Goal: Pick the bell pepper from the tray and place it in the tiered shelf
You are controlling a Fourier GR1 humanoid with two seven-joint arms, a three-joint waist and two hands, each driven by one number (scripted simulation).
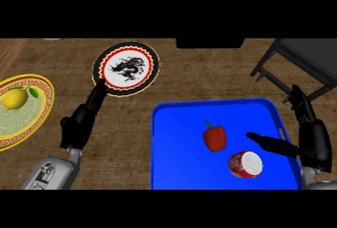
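- Right hand point(304, 133): at the view's right, over the right edge of the tray point(172, 147). Fingers straight and pointing up the view toward the shelf point(309, 58); thumb point(266, 141) stretched out leftward over the tray floor. Spread wide, holding nothing.
- Thumb tip: near the pepper point(215, 137), on its right side, with a gap between them; not touching.
- Pepper: red with a green stem pointing up the view; lies on the tray floor, about the middle of the tray. Not lifted.
- Can point(246, 164): red and white, on the tray just below and right of the pepper, close beneath the thumb. Whether the thumb touches it, cannot tell.
- Tray: blue, rectangular, with raised rim; sits on the wooden counter point(132, 133), lower centre to right.
- Shelf: dark frame at the upper right corner, beyond the tray's far right corner. Only part of it shows; tiers cannot be made out.
- Left hand point(80, 122): at the view's left, over bare counter, fingers straight and pointing up toward the dragon plate point(129, 69). Relaxed, holding nothing, well apart from the tray.
- Dragon plate: round, white centre with a black figure, red and black rim; upper centre-left.
- Yellow plate point(26, 120): at the left edge, partly cut off, patterned rim.
- Lemon point(17, 99): lies on the yellow plate's upper part.
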